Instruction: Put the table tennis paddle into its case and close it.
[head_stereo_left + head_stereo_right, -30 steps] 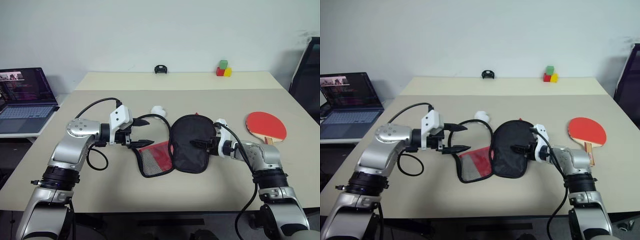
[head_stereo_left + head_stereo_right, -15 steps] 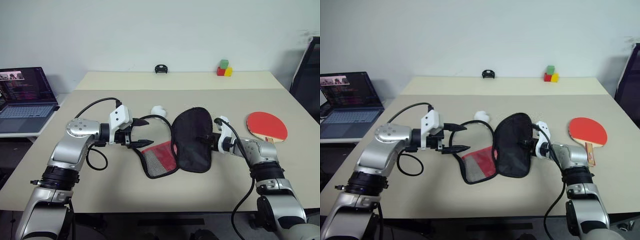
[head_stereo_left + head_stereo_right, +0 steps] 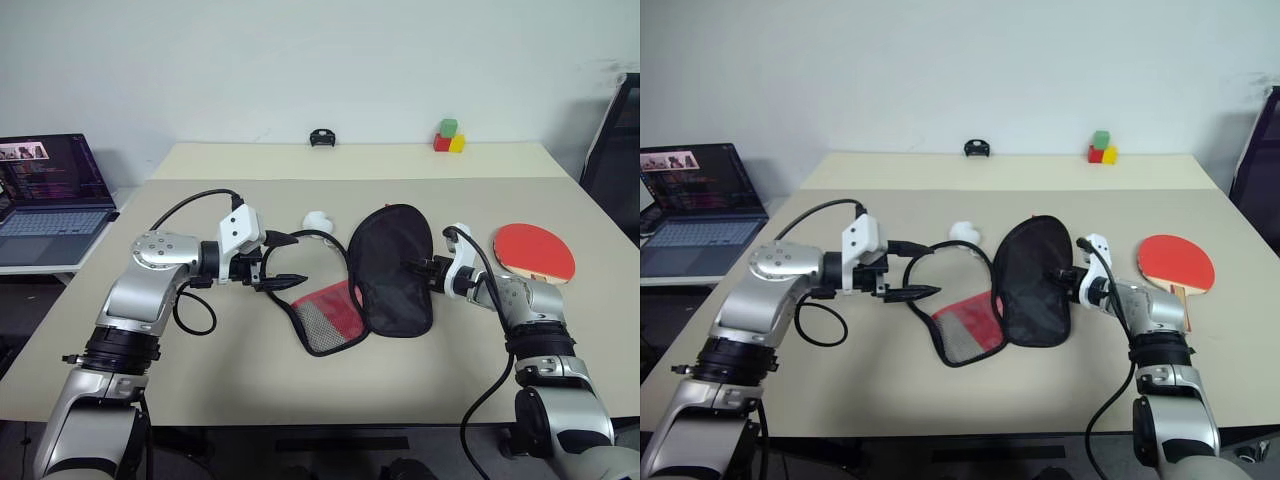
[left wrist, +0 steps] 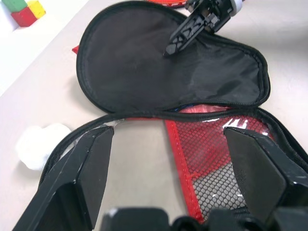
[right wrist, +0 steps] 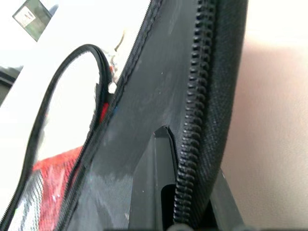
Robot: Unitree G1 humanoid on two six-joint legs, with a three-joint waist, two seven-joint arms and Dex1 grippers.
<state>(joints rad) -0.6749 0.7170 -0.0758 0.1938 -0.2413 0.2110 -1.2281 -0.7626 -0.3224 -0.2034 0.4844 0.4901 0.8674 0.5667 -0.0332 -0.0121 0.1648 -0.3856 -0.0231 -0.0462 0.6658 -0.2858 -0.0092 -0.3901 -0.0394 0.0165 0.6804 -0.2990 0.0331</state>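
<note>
Beige bench carries the unzipped case at its middle, black flap tilted up and the red mesh half lying flat, with the table tennis paddle resting just right of it. Right claw is clamped shut on the black flap's zipper edge, while the left claw hovers spread wide and empty above the red half's edge. Near the case's far-left side sits a small white object.
</note>
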